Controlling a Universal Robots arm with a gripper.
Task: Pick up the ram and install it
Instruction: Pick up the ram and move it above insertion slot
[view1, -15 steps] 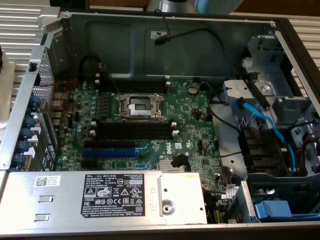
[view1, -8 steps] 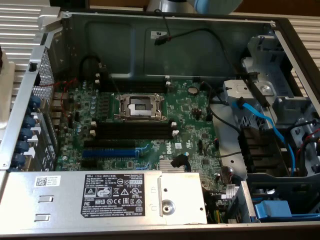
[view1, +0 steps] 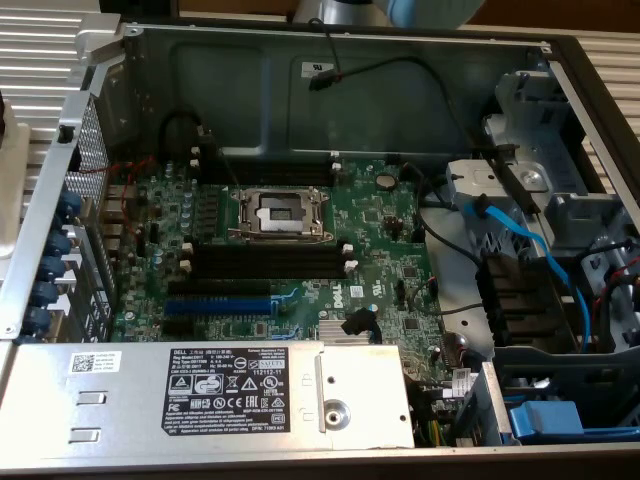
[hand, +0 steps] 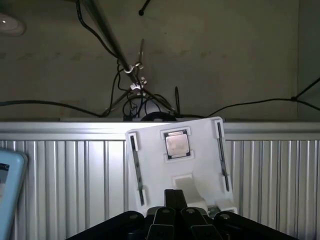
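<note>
As I watch through the wrist camera, the ram (hand: 136, 170) shows as a thin dark strip set edge-on in a white holder (hand: 200, 145). A matching strip (hand: 222, 157) sits on the other side of a square processor chip (hand: 176, 144), and I cannot tell the two strips apart. Both lie just ahead of the hand (hand: 175, 199), one off to each side of it, and the holder rests on the ribbed metal desk (hand: 60, 180). My hand has its fingers pressed together and pinches nothing. Its tips overlap the holder's near edge in this view; whether they touch it I cannot tell. From the exterior view, the open computer case (view1: 330, 70) shows the board's long black slots (view1: 268, 262).
</note>
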